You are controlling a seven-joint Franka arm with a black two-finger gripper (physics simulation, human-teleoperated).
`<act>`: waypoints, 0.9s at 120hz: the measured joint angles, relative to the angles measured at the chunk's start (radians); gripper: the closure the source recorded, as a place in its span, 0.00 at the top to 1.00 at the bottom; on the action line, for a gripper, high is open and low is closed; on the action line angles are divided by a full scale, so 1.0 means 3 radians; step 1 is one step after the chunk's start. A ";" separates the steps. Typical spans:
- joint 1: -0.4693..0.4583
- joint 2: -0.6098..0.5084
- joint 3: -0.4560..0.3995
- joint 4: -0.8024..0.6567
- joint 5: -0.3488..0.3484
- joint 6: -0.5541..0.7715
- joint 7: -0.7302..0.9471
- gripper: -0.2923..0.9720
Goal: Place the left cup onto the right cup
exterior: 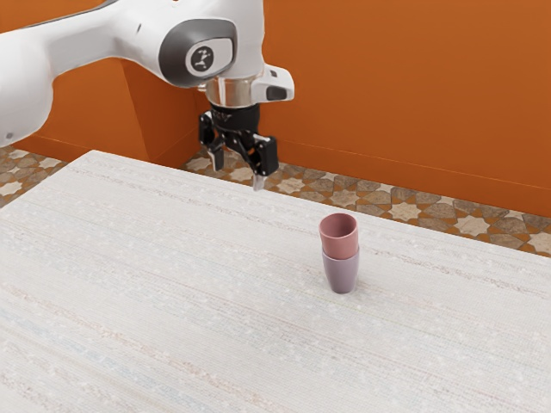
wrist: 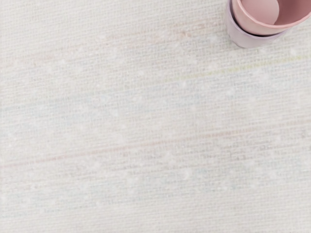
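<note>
— Exterior view?
— My pincer [exterior: 239,168] hangs open, empty, well apart from the pink cup [exterior: 338,235] nested in the purple cup [exterior: 341,273] on the tabletop [exterior: 129,284].
— Wrist view?
— Pink sits inside purple. Stacking looks done; next I'd only keep clear.

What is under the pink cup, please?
The purple cup is under it, standing upright on the table, and the pink cup sits nested in its mouth. The pink cup's lower part and the purple cup's inside are covered.
</note>
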 joint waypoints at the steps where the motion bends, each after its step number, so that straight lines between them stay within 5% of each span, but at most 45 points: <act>1: 0.0002 -0.0003 0.0007 -0.0002 -0.0004 -0.0003 0.0003 0.77; 108: 0.0116 -0.0399 0.0262 -0.0323 -0.0143 -0.0161 0.0317 0.77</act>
